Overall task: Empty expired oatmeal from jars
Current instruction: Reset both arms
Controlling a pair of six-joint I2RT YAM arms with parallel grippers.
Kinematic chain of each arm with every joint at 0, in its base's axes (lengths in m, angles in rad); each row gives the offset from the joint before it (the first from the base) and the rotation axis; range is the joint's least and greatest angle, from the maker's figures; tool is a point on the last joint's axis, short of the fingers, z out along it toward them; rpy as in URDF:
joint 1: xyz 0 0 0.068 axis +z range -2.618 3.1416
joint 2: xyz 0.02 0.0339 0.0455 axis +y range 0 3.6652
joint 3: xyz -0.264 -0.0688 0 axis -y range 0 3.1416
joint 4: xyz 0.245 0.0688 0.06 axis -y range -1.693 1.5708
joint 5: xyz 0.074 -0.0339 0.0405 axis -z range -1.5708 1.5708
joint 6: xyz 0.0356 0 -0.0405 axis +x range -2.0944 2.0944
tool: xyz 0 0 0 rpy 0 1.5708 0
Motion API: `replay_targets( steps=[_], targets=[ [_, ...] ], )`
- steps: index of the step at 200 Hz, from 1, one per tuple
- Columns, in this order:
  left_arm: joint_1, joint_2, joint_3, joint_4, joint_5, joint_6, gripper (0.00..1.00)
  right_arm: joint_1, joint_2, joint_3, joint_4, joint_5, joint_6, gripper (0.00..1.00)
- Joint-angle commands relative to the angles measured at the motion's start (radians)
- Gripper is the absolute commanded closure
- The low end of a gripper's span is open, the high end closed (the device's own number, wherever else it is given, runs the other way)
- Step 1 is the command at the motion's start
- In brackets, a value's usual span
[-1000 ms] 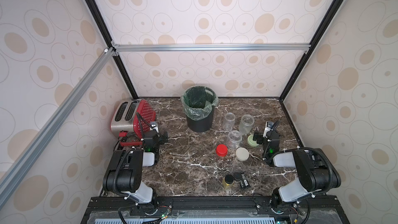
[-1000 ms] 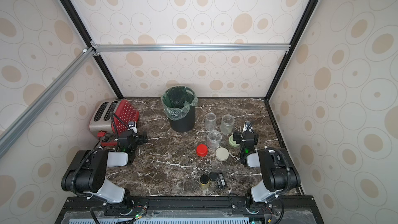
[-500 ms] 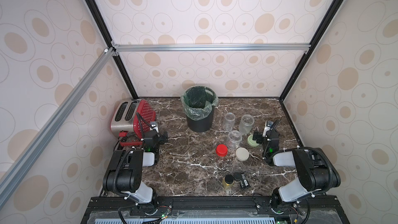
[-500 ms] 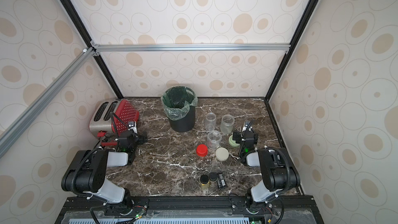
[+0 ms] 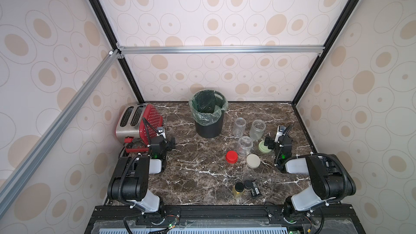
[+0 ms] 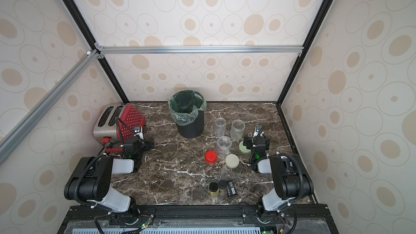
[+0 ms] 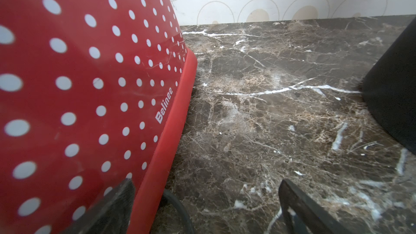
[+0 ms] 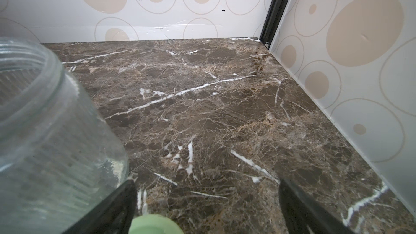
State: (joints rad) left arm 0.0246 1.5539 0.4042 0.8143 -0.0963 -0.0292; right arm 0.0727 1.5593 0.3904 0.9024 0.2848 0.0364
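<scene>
Three clear jars stand lidless right of centre in both top views, two behind and one in front. They look empty. Only pale oatmeal residue clings low inside the jar in the right wrist view. The red lid, beige lid and pale green lid lie flat beside them. My right gripper rests open by the green lid, holding nothing. Beside the toaster my left gripper is open and empty.
A black bin with a green liner stands at the back centre. The red dotted toaster sits at the left, its cord near my left fingers. Two small dark-capped bottles and a black packet lie near the front edge.
</scene>
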Motion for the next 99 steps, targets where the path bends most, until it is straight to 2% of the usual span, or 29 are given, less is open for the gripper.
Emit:
replay_targets(
  steps=[1, 33, 36, 40, 45, 53, 58, 61, 63, 67, 71, 78, 85, 92, 96, 99],
  targets=[
    [0.004, -0.008, 0.022, 0.029, -0.008, 0.0, 0.01, -0.001, 0.002, -0.009, 0.015, -0.004, -0.007, 0.0],
    [0.004, -0.007, 0.024, 0.028, -0.007, 0.0, 0.01, 0.004, 0.004, -0.005, 0.009, 0.002, -0.012, 0.0],
    [0.005, -0.007, 0.023, 0.027, -0.007, 0.0, 0.01, 0.004, 0.004, -0.004, 0.009, 0.003, -0.012, 0.03],
    [0.004, -0.007, 0.024, 0.028, -0.007, 0.0, 0.01, 0.004, 0.003, -0.004, 0.008, 0.003, -0.011, 0.12],
    [0.004, -0.007, 0.024, 0.028, -0.006, 0.0, 0.03, 0.004, 0.003, -0.003, 0.008, 0.002, -0.012, 0.3],
    [0.004, -0.008, 0.024, 0.028, -0.006, 0.0, 0.12, 0.004, 0.002, -0.002, 0.007, 0.002, -0.01, 0.58],
    [0.004, -0.006, 0.024, 0.028, -0.006, 0.0, 0.25, 0.004, 0.002, -0.002, 0.007, 0.002, -0.011, 0.84],
    [0.005, -0.007, 0.024, 0.028, -0.006, 0.001, 0.4, 0.004, 0.003, -0.002, 0.008, 0.003, -0.012, 0.96],
    [0.005, -0.007, 0.024, 0.028, -0.006, 0.0, 0.52, 0.004, 0.004, -0.002, 0.007, 0.002, -0.011, 1.0],
    [0.005, -0.008, 0.022, 0.028, -0.007, 0.0, 0.73, 0.004, 0.004, -0.002, 0.007, 0.002, -0.012, 1.0],
    [0.005, -0.008, 0.022, 0.028, -0.007, 0.0, 0.88, 0.004, 0.003, -0.002, 0.007, 0.002, -0.011, 1.0],
    [0.004, -0.008, 0.023, 0.028, -0.007, 0.0, 1.0, 0.004, 0.003, -0.002, 0.008, 0.002, -0.011, 1.0],
    [0.004, -0.008, 0.022, 0.028, -0.007, 0.0, 0.99, 0.004, 0.003, -0.002, 0.007, 0.003, -0.01, 1.0],
    [0.004, -0.009, 0.022, 0.029, -0.007, 0.0, 0.88, 0.004, 0.003, -0.003, 0.007, 0.003, -0.012, 0.86],
    [0.004, -0.008, 0.022, 0.029, -0.007, 0.001, 0.73, 0.004, 0.004, -0.002, 0.007, 0.003, -0.01, 0.76],
    [0.004, -0.008, 0.022, 0.029, -0.008, 0.0, 0.57, 0.004, 0.003, -0.004, 0.008, 0.003, -0.011, 0.68]
  ],
)
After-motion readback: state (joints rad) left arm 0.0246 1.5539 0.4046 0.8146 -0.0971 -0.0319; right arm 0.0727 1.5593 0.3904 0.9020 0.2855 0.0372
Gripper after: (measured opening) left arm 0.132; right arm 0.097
